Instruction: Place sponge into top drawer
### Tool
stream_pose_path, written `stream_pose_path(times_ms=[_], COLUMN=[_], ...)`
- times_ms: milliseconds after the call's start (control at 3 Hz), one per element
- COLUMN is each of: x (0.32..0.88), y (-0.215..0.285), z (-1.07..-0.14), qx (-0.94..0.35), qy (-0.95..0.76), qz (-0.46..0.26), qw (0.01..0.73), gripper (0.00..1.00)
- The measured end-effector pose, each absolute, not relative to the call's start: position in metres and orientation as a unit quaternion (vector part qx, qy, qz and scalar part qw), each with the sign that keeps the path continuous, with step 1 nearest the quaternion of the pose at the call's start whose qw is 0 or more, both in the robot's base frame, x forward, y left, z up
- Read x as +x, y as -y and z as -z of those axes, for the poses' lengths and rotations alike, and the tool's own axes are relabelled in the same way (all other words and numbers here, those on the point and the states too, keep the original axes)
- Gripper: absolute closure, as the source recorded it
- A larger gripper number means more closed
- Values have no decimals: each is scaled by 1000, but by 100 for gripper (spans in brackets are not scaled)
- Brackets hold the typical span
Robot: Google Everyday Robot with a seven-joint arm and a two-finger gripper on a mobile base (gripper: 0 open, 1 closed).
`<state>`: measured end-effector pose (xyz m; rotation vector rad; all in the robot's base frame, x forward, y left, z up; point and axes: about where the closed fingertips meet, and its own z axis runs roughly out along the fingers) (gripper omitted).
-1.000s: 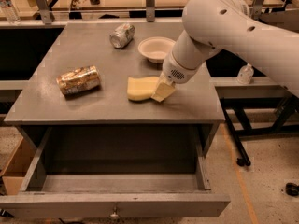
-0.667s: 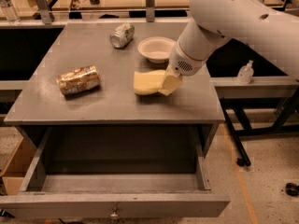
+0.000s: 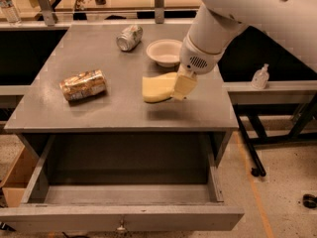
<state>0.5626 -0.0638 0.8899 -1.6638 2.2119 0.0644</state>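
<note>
The pale yellow sponge point(image 3: 156, 88) is held a little above the grey tabletop point(image 3: 124, 108), right of centre. My gripper point(image 3: 179, 87) is shut on the sponge's right end, with one blocky yellow finger point(image 3: 184, 85) in front of it. The white arm comes in from the upper right. The top drawer point(image 3: 124, 217) is pulled wide open below the table's front edge, with a small metal knob point(image 3: 120, 227) at the centre of its front panel. Its inside is bare.
A white bowl point(image 3: 165, 51) stands just behind the sponge. A crushed can point(image 3: 129, 37) lies at the back. A gold-patterned can point(image 3: 83, 85) lies at the left. A small bottle point(image 3: 260, 77) stands on a shelf to the right.
The gripper has lifted the sponge off the tabletop and carried it slightly up and away from the table's front.
</note>
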Motion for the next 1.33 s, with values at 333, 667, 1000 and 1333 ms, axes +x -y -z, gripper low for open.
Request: stream_pose_path(times_ms=[333,667,1000,1333], x=[534,501,471,443], y=[59,52,48,46], z=[-885,-886,-890,-892], qx=[-586,-572,-555,-539], qy=[-793,-806,-818,-830], qz=[-32,-26,-15,-14], qw=[163,151,150,145], gripper=[100,100,100,100])
